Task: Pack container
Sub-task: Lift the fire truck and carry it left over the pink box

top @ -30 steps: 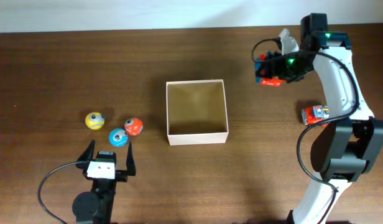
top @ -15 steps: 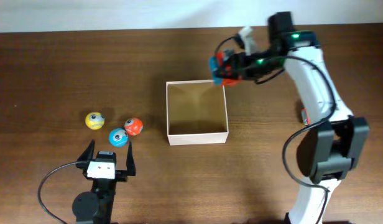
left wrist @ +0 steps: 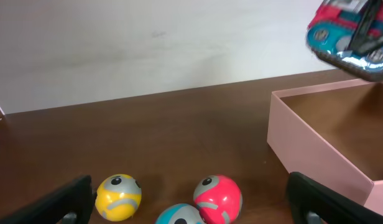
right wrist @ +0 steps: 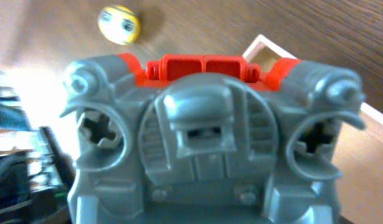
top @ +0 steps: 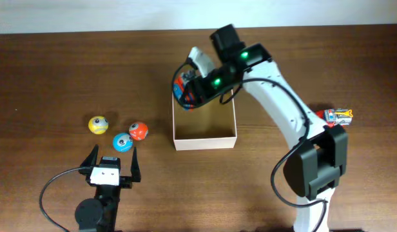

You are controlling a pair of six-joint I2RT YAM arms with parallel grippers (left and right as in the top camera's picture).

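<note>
While over the container (top: 205, 141) rim, right gripper (top: 189, 93) tight around toy car (top: 181, 86), left gripper (top: 113, 158) agape

A toy car (top: 183, 89) overhangs the far-left corner of the container (top: 205, 142), otherwise open.

The wooden table (top: 57, 71) bears the container (top: 205, 142), yellow ball (top: 98, 124), blue ball (top: 122, 142), red ball (top: 138, 131) and toy car (top: 337, 115).
</note>
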